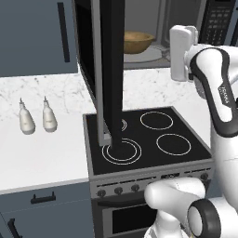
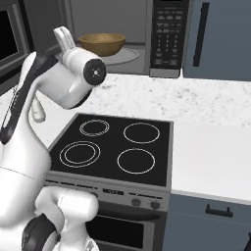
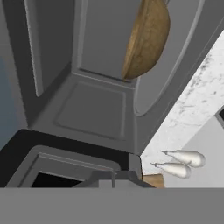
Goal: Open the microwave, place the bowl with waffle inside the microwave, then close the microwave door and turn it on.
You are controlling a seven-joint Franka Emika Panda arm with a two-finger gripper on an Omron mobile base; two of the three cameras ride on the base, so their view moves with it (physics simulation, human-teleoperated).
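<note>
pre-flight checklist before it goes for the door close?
1. Bowl inside the microwave, on the turntable: ok.
2. Waffle in bowl: cannot tell, the rim hides the inside.
3. Microwave door swung fully open, ready to push: ok.
4. Gripper released, jaws shut and empty outside the cavity: ok.
5. Door's swing path free of the arm: cannot tell.
6. Keypad unobstructed: ok.

This is a home kitchen, rendered rather than real: a black four-ring glass stovetop sits over a steel-grey oven front with a row of dark knobs. Either side of the stovetop runs a white marbled stone counter above slate-blue cabinet drawers. Above the stovetop hangs an open black microwave, and left of the stovetop stand two small white bottles, possibly condiment shakers.
</note>
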